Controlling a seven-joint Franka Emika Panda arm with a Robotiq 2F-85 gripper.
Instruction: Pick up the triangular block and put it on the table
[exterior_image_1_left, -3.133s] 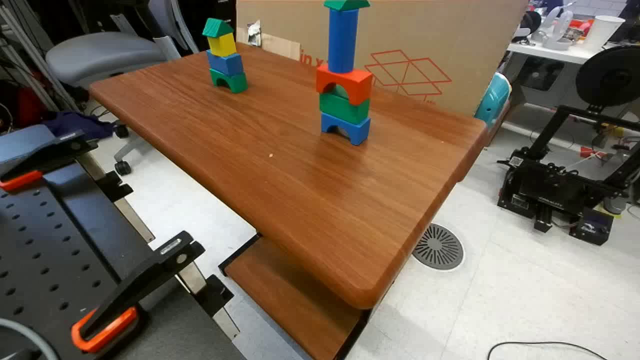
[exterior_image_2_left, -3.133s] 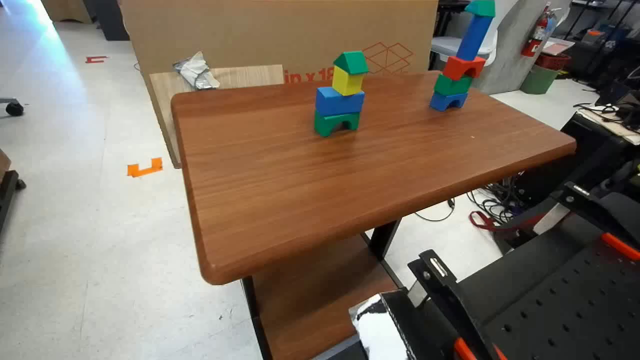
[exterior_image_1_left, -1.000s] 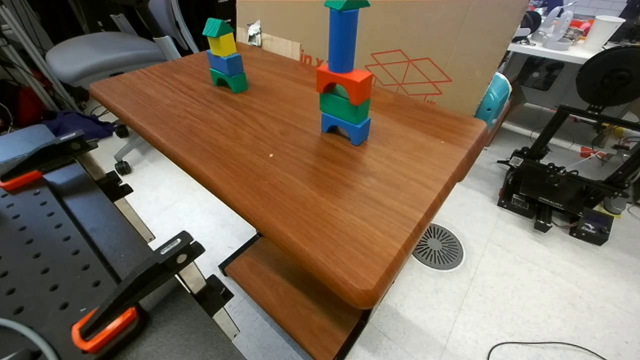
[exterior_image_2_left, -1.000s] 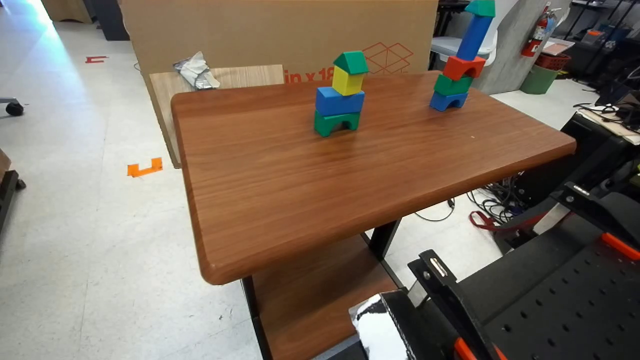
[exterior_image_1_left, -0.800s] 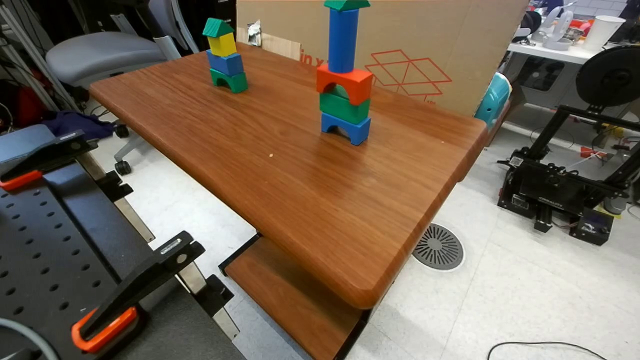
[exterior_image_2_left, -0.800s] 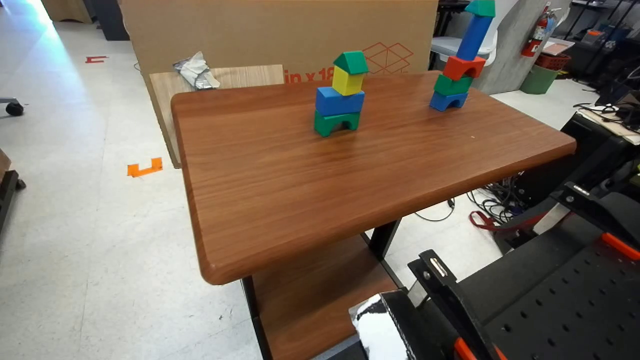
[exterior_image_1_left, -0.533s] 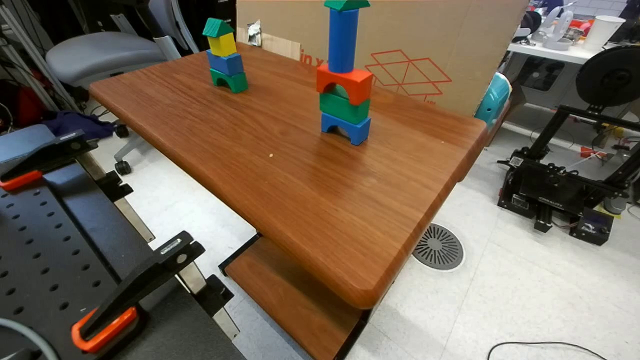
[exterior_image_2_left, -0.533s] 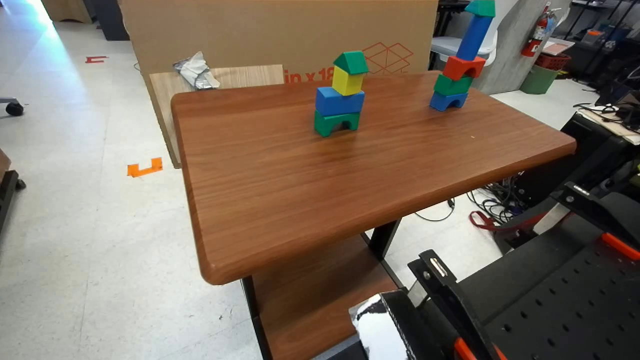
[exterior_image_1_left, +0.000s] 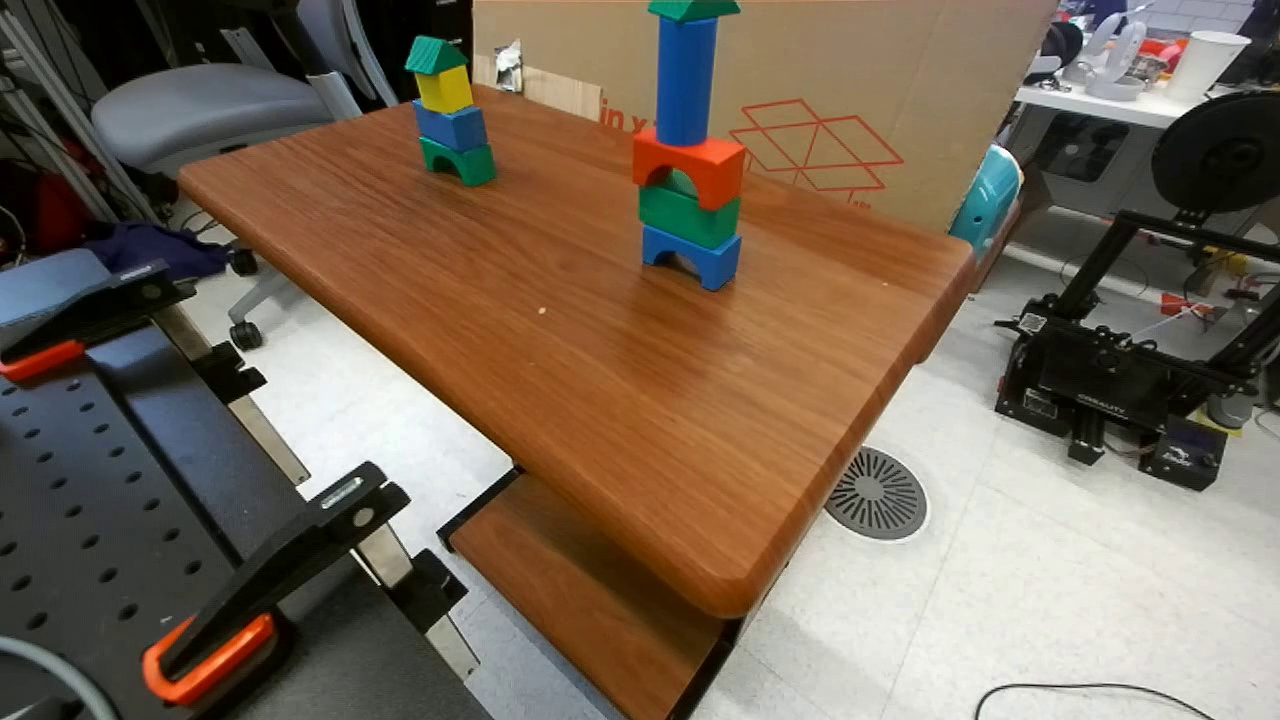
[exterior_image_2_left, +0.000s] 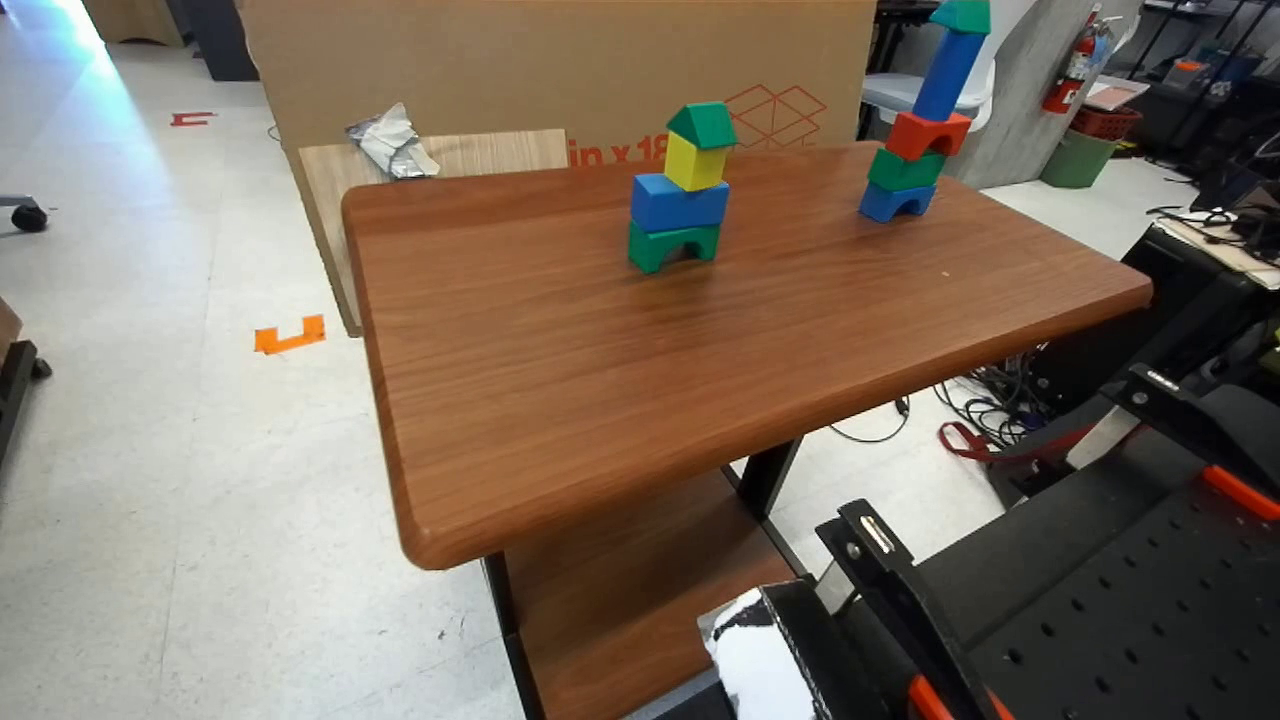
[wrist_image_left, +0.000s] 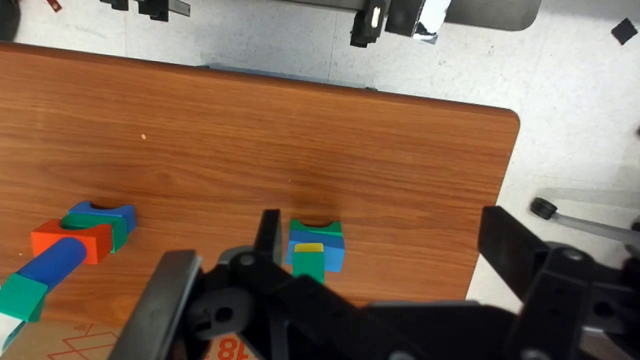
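A green triangular block tops the short stack, on a yellow cube, in both exterior views (exterior_image_1_left: 436, 55) (exterior_image_2_left: 703, 125). It also shows in the wrist view (wrist_image_left: 308, 264), partly hidden by the gripper. A similar green triangular block tops the tall stack in both exterior views (exterior_image_1_left: 694, 10) (exterior_image_2_left: 962, 15) and in the wrist view (wrist_image_left: 22, 297). Both stacks stand on the reddish-brown table (exterior_image_1_left: 560, 400) (exterior_image_2_left: 600, 390) (wrist_image_left: 375, 145). My gripper (wrist_image_left: 382, 214) is open with nothing between its fingers, seen above the table, with the short stack near its left finger. The exterior views do not show it.
The short stack also has a blue block (exterior_image_2_left: 680, 203) and a green arch (exterior_image_2_left: 672, 246). The tall stack has a blue cylinder (exterior_image_1_left: 686, 80), a red arch (exterior_image_1_left: 690, 168) and further blocks. A large cardboard sheet (exterior_image_2_left: 560, 60) stands behind the table. A black clamped bench (exterior_image_1_left: 110, 480) faces it.
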